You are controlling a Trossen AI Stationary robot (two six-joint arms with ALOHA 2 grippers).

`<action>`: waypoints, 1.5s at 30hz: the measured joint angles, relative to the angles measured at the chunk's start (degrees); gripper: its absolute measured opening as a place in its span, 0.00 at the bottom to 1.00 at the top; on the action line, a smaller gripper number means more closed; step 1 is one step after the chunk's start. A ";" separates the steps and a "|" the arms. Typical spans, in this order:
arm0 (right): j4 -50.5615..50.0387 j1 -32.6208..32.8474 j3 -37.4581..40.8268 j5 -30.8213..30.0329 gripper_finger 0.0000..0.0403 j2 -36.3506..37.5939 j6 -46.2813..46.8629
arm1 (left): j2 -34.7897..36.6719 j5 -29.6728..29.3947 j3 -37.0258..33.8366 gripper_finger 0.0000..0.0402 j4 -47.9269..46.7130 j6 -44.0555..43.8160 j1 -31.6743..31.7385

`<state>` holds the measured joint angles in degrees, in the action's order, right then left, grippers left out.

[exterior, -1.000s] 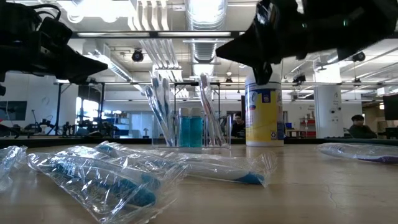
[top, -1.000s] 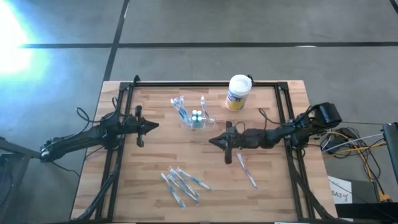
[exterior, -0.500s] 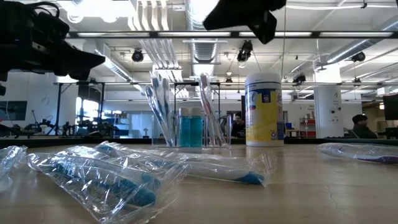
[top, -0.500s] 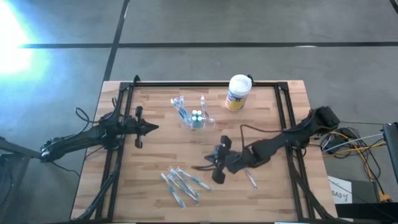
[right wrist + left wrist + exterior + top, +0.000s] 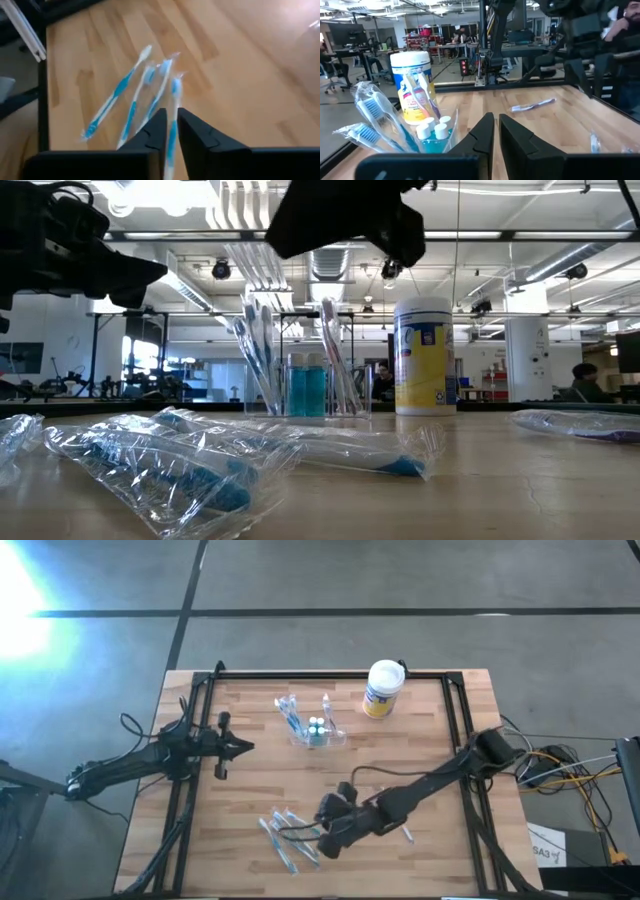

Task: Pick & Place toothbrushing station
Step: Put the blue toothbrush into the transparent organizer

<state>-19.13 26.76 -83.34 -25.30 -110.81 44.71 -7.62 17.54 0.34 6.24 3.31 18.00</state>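
The toothbrushing station (image 5: 316,730) is a clear holder with upright wrapped toothbrushes and small blue bottles. It stands on the wooden table's far middle and also shows in the low view (image 5: 305,385) and the left wrist view (image 5: 427,135). My left gripper (image 5: 247,747) hangs level at the table's left, pointing toward the station, shut and empty (image 5: 495,127). My right gripper (image 5: 308,833) slants down over a pile of wrapped toothbrushes (image 5: 290,840) near the front edge. It is shut (image 5: 172,120) and clear of them.
A white canister with a yellow-blue label (image 5: 382,688) stands right of the station at the far edge. One wrapped toothbrush (image 5: 405,833) lies alone by the right arm. A black frame rail (image 5: 330,675) runs around the table. People sit in the room behind.
My right gripper has swung from the table's middle toward the near edge and the left, over the pile of wrapped toothbrushes, and has tipped from level to slanting down. My left arm has kept still. Nothing on the table has moved.
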 joint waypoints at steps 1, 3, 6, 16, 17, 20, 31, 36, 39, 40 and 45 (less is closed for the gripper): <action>-1.66 0.02 -1.59 0.26 0.14 -1.13 0.76 | 0.01 -0.02 0.00 0.08 -0.05 -0.03 0.00; -6.32 0.03 -4.68 0.52 0.19 -3.47 2.39 | 0.00 -0.01 0.00 0.08 -0.20 -0.04 0.00; -10.69 0.01 -8.91 1.38 0.28 -6.78 4.56 | -0.05 0.61 0.00 0.07 -0.28 0.01 0.00; -12.44 -0.02 -16.77 5.64 0.44 -14.60 7.50 | 0.00 1.29 0.00 0.02 -0.42 0.68 0.00; -12.50 -0.02 -16.80 5.96 0.44 -14.70 7.60 | 0.00 1.31 0.00 0.02 -0.42 0.68 0.00; -12.87 -0.02 -16.80 6.01 0.45 -14.92 7.69 | 0.00 1.31 0.00 0.02 -0.83 0.72 0.00; -21.38 0.24 -16.76 6.29 0.45 -14.83 16.65 | -0.07 1.30 0.00 0.05 -0.82 2.15 0.00; -21.05 0.35 -16.69 7.25 0.45 -14.86 14.08 | -0.07 1.29 0.00 0.04 -1.16 2.20 0.00; -21.05 0.35 -16.54 7.89 0.45 -14.86 13.00 | -0.07 1.29 0.00 0.03 -1.16 2.24 0.00; -20.99 0.37 -16.38 8.01 0.45 -14.86 12.62 | -0.07 1.29 0.00 0.03 -1.16 2.25 0.00; -20.94 0.50 -13.71 8.44 0.51 -14.90 12.04 | -0.07 1.29 0.00 0.03 -1.14 2.25 -0.02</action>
<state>-40.07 27.27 -97.04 -16.86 -125.71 56.75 -7.68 18.83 0.34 5.10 5.56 17.98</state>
